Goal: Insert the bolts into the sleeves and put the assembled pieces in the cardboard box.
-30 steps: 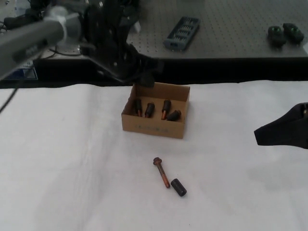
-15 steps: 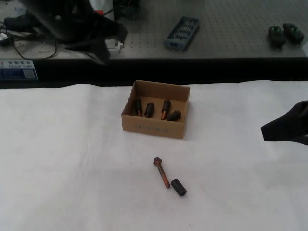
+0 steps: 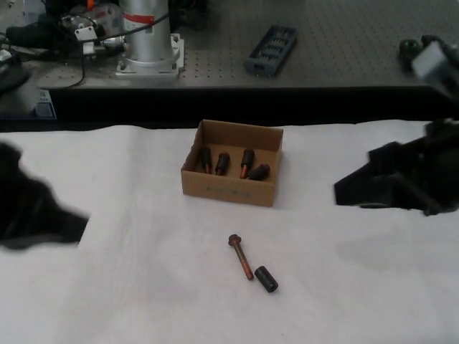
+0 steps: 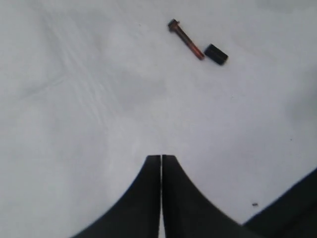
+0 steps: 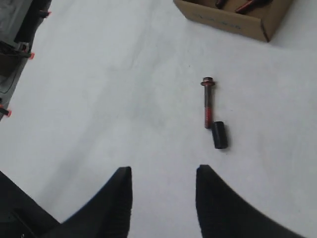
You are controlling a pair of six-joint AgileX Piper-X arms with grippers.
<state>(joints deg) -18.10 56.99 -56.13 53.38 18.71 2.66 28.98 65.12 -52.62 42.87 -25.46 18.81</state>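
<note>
Left gripper is hanging at the bench's 9 o'clock side, jaws pressed together, gripping nothing. Box is sitting at 12 o'clock of the bolt, which is lying head at 11, tip at 5. Sleeve is lying just off that tip (touching or not, can't tell). Right gripper is hovering at the sleeve's 2 o'clock, jaws well apart and empty, probably the nearer arm.

Cardboard box with 4 assembled pieces; 1 bolt just beside 1 sleeve on white cloth
</note>
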